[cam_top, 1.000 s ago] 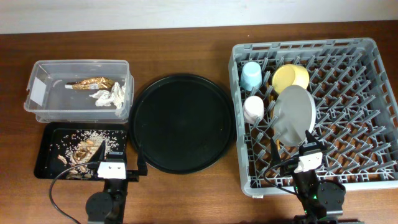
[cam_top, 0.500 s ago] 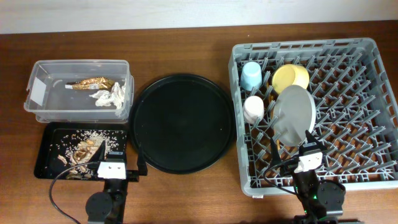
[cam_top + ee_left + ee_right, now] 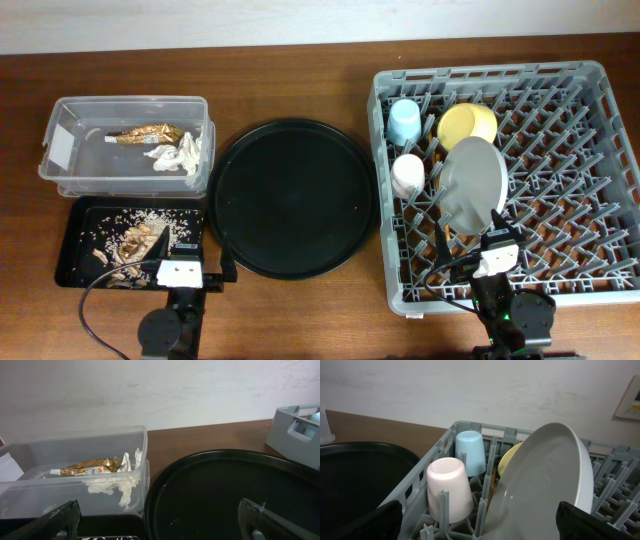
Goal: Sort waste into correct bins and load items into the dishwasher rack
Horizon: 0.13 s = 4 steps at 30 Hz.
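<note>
The grey dishwasher rack (image 3: 585,150) holds the light-blue cup (image 3: 404,122), pink cup (image 3: 408,175), yellow bowl (image 3: 467,123) and upright grey plate (image 3: 472,185). A wooden chopstick (image 3: 492,485) stands between pink cup (image 3: 449,487) and plate (image 3: 545,485). The clear tub (image 3: 125,100) holds the brown-gold wrapper (image 3: 145,133) and white tissue (image 3: 180,155). The shallow black tray (image 3: 68,240) holds beige scraps (image 3: 125,245). My left gripper (image 3: 190,264) is open and empty at the front, by the black tray. My right gripper (image 3: 497,252) is open and empty at the rack's front edge.
A large round black tray (image 3: 292,197) lies between the bins and the rack. It fills the lower right of the left wrist view (image 3: 225,490), with the tub (image 3: 75,440) to its left and the rack's corner (image 3: 295,425) at right.
</note>
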{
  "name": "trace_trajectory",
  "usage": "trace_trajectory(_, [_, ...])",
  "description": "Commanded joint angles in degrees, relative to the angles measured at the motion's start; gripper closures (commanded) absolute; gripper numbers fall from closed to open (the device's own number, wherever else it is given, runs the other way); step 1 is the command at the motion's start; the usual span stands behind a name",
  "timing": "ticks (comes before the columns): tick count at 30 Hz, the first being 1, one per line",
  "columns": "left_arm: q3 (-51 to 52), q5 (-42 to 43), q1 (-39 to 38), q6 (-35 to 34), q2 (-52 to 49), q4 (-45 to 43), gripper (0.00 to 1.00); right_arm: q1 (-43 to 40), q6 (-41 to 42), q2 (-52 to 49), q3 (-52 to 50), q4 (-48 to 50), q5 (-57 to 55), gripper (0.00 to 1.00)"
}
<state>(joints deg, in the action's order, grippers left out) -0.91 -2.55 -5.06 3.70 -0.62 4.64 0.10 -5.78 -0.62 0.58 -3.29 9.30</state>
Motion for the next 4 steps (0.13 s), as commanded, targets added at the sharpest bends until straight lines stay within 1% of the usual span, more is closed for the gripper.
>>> trace_trajectory(1, [0.39,0.35,0.35,1.11,0.33,0.0,0.01,0.26,0.68,0.33,-0.26,-0.42,-0.76,0.01])
trace_trajectory(4, [0.39,0.35,0.35,1.11,0.33,0.0,0.01,0.26,0.68,0.33,-0.26,-0.42,-0.76,0.02])
